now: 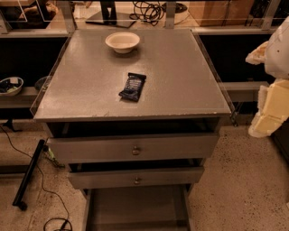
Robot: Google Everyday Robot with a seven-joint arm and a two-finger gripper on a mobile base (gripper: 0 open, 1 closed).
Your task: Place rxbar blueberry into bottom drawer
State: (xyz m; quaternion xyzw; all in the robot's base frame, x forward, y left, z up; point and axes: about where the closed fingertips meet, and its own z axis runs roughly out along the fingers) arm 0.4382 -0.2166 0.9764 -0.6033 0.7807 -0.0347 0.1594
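1. Bottom drawer (135,205): lowest of the three and nearest the camera. It is pulled out, with its flat grey floor and low side rails showing. It sits below the claw (267,113) and well off to the claw's view-left.
2. Speckled floor (239,189): directly under the claw. On the far side of the drawers from the claw, a thin black cable (43,198) trails beside a black bar (29,173).
3. Middle drawer (135,177): grey front with a small round knob, standing a little out from the frame. Below the claw, to its view-left.
4. Top drawer (133,148): wider grey front, also with a round knob, and a dark gap above it. Lower than the claw, view-left.
5. Claw: a cream-coloured piece at the right edge of the view. It hangs off the bench's right side, just past the front corner, touching nothing. It is spread wide open. It carries nothing that shows.
6. Bench (86,90): flat grey top above the drawers, filling the space to the claw's view-left.
7. Rxbar blueberry (132,86): dark wrapper with pale print, lying flat on the bench near its middle, slightly skewed. Well apart from the claw, about level with it in the view, and not in any drawer.
8. Bowl (122,42): cream, round and upright, on the bench's back part. It lies beyond the bar, apart from it, and farther from the claw than the bar is.
9. Behind the bench, well beyond the claw: a coil of dark cables (149,9).
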